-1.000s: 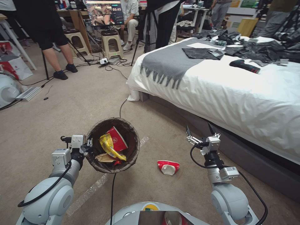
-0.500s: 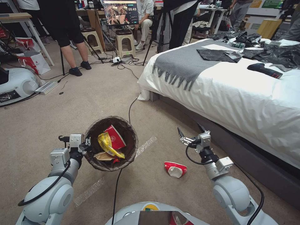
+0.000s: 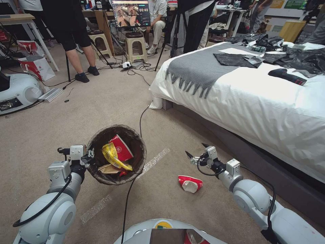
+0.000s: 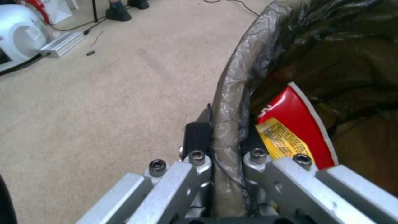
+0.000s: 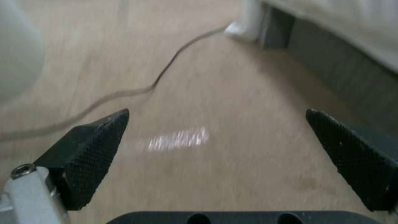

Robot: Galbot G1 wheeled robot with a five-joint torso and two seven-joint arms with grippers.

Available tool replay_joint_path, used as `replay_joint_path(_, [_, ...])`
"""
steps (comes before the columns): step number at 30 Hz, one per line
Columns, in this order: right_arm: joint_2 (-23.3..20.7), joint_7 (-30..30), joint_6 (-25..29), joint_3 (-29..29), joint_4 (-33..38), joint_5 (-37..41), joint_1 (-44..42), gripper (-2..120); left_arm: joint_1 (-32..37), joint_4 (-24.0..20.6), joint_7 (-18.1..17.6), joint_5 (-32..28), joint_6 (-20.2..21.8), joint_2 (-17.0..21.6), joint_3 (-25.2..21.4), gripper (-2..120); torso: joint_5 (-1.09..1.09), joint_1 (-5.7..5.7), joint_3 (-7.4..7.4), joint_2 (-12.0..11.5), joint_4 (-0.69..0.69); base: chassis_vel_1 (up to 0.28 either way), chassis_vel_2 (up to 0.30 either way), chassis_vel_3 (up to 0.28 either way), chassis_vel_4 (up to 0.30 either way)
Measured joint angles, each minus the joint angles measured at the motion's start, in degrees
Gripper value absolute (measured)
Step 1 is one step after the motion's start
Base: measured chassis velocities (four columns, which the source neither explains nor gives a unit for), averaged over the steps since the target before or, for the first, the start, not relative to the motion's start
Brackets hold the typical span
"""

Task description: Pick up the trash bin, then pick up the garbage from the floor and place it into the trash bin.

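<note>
Hidden, cut off and blurry bits

The bin (image 3: 116, 154) hides its own white sides under the dark bag, and in the left wrist view its far rim runs off the picture at 1 o'clock. The yellow wrapper (image 3: 115, 159) covers part of the red cup (image 3: 121, 150), and the scraps under them are too small to tell. The right wrist view is blurry: the floor (image 5: 199, 93) and the cable (image 5: 166, 71) are smeared. The people at 12 o'clock are cut off above the waist.

One bin (image 3: 116, 154), perhaps four litter pieces (image 3: 190, 183)
</note>
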Motion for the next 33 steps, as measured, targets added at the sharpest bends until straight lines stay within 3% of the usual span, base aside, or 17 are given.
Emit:
replay_joint_path(7, [-4.6, -2.8, -1.3, -7.2, -5.4, 1.3, 4.0, 100, 0.2, -0.5, 0.0, -0.2, 0.1, 0.0, -0.3, 3, -0.01, 0.0, 0.0, 0.0, 0.0, 0.0, 0.0, 0.0, 0.0])
replay_joint_path(20, [-5.6, -5.5, -5.7, -11.4, -10.0, 5.9, 5.9, 100, 0.0, -0.8, 0.0, -0.3, 0.2, 0.3, 0.5, 3, -0.01, 0.0, 0.0, 0.0, -0.01, 0.0, 0.0, 0.0, 0.0])
replay_joint_path(33, [-3.4, -5.3, -8.3, -16.2, -15.3, 7.5, 8.6, 100, 0.0, -1.1, 0.1, -0.3, 0.3, 0.5, 1.4, 3, -0.01, 0.0, 0.0, 0.0, -0.01, 0.0, 0.0, 0.0, 0.0])
